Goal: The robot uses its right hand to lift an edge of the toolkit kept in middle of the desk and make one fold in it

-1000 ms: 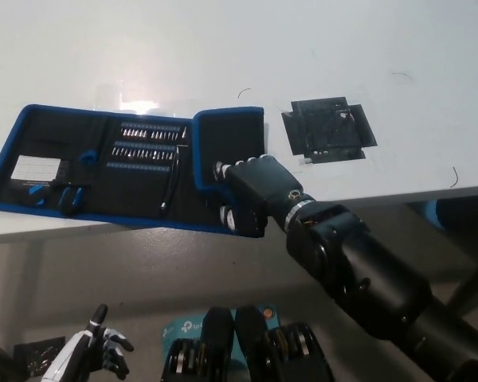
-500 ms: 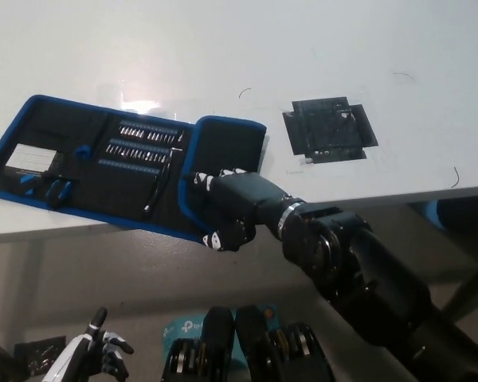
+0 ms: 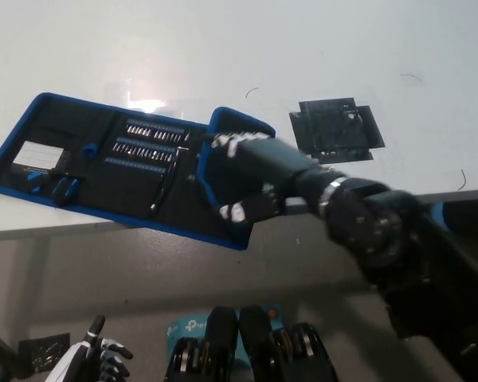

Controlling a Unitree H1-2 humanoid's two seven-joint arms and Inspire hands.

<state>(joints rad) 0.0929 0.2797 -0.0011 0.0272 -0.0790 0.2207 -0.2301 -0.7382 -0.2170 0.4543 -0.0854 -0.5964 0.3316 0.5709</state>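
One toolkit (image 3: 119, 163) lies open on the white bench (image 3: 223, 48), near its front edge, with a dark square patch (image 3: 336, 130) on the bench to the toolkit's right. The black right robot hand (image 3: 251, 179) grips the toolkit's right flap (image 3: 223, 159), fingers on top and thumb below. Compared with a second ago, the flap, already folded over, has shifted back a little to the right, so the single fold looks well started but not closed. The white left robot hand (image 3: 95, 358) rests far below the toolkit, fingers curled, holding nothing. Two rows of bits show inside.
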